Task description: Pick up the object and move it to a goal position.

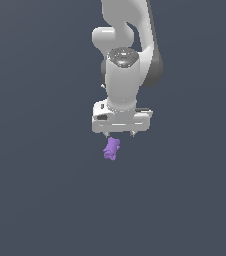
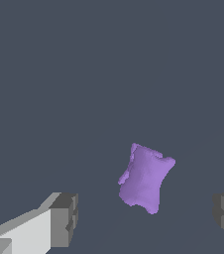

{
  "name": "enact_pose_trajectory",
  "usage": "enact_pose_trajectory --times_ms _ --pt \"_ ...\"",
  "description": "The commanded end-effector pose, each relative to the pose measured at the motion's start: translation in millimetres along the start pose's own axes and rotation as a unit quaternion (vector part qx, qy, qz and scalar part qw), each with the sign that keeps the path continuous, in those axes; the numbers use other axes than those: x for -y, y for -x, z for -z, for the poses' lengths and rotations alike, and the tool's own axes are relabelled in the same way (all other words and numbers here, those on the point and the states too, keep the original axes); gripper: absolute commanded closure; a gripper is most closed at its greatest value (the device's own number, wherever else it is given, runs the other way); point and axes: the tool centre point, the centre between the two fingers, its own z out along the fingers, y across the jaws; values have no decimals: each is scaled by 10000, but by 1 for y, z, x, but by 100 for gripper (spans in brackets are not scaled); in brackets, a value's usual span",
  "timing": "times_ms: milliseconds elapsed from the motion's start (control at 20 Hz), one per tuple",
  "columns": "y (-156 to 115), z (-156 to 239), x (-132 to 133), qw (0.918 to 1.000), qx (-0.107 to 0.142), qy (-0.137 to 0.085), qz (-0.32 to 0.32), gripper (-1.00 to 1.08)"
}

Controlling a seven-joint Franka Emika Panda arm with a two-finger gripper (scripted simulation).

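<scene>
The white two-fingered hand (image 1: pixel 120 134) of the pale grey arm is seen poised above the small purple lumpy figurine shaped like a teddy bear (image 1: pixel 111 149), with the fingers spread wide and nothing held between them. In the wrist view the grey finger pads (image 2: pixel 64 219) stand well apart on either side of the figurine (image 2: pixel 144 178), which lies between them but nearer the middle than either pad, untouched.

The figurine rests on the plain dark grey tabletop (image 1: pixel 40 200), which shows no edges or corners in either view, so its place can be given only as just below and slightly towards the exterior view's left of the hand. No goal marker is visible.

The step in hand is judged to be the descent for the grasp. It would be done well if the hand is first centred over the figurine, since the toy appears a little off the midline between the fingertips. The descent should be made straight down, until the pads flank the body at its thickest part. The lumpy, narrow shape is likely to twist or slip if only a limb is pinched, so the closing should be slow and even. The lift should be begun only once both pads are seated firmly.
</scene>
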Motion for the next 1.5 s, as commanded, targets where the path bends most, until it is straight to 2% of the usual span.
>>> enact_pose_trajectory --times_ms 0,850,1150,1450 --pt "0 0 0 10000 0 0 0 -92" --pt "-1 6 0 10000 22 -50 78 -92" --pt "3 -9 -5 9997 57 -38 -239 -92" --pt "11 -36 -15 9965 119 -2 -828 -92"
